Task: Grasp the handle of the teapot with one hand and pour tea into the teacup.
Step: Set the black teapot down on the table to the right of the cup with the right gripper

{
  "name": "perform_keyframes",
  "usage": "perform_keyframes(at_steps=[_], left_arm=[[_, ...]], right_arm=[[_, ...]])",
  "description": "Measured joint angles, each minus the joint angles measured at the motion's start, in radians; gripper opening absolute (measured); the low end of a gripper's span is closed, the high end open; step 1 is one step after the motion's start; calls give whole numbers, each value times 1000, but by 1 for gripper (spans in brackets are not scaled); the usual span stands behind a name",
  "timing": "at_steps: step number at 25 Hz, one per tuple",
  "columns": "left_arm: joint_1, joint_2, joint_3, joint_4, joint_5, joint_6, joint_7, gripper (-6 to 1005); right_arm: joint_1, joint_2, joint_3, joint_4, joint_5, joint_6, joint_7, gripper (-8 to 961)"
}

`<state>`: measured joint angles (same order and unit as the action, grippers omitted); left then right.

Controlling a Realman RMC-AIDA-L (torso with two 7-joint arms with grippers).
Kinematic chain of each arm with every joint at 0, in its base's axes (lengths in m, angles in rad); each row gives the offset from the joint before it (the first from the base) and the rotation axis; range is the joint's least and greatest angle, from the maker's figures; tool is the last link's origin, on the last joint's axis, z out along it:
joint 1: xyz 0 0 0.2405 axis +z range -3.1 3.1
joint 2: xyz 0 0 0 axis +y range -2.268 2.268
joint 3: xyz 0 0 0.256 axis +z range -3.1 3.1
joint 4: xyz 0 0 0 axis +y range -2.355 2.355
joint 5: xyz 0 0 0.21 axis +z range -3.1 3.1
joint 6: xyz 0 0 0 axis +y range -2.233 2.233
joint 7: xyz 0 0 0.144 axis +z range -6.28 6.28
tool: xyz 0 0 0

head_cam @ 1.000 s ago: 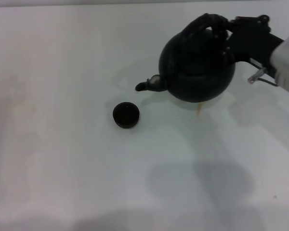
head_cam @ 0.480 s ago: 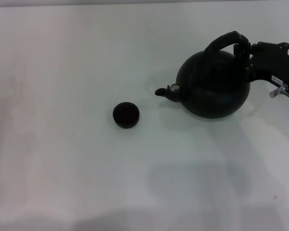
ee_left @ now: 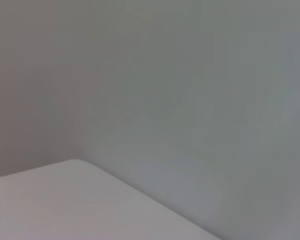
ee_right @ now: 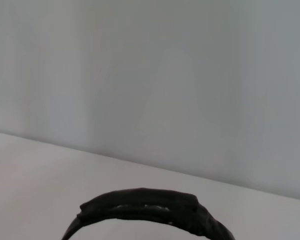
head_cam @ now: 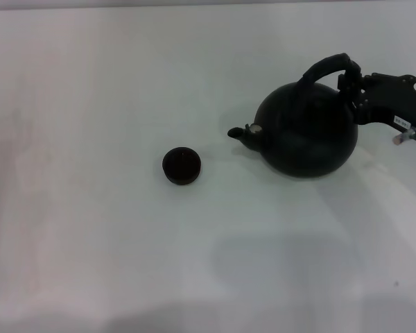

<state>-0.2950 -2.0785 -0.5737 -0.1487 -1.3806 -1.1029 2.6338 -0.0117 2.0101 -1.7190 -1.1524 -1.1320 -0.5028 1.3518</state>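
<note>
The matte-black teapot [head_cam: 305, 135] stands upright on the white table at the right in the head view. Its spout [head_cam: 240, 132], with a dark tip, points left toward the teacup. The small dark teacup [head_cam: 182, 165] sits alone to the left of the spout, a short gap away. My right gripper [head_cam: 350, 80] comes in from the right edge and is shut on the right end of the arched handle [head_cam: 324, 66]. The handle also shows in the right wrist view [ee_right: 145, 207]. My left gripper is out of view.
The white table [head_cam: 90, 243] spreads wide to the left and in front of the cup. A pale wall stands behind the table's edge in both wrist views. No other objects are in view.
The teapot has swung back from a forward tilt over the cup to upright. It has moved right and down with my right gripper. The cup has not moved.
</note>
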Motion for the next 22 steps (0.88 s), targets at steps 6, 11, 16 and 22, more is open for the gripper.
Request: perform_keyframes(at_steps=[6,11,16,22], left_arm=[[-3,2,0,-1,0,0,0,874],[-6,2,0,-1,0,0,0,874],[-2,1,0,0,0,-4,0,876],[-1,2,0,0,-2,-7,0,875]], right_arm=[[3,-2,56,47,23,-127,9,206],[1,-2,60,52,13,-135,6,264],[-7,-6,64,52,12,-144,5,389],[-19,-9,143,76,12,-231,7,518]])
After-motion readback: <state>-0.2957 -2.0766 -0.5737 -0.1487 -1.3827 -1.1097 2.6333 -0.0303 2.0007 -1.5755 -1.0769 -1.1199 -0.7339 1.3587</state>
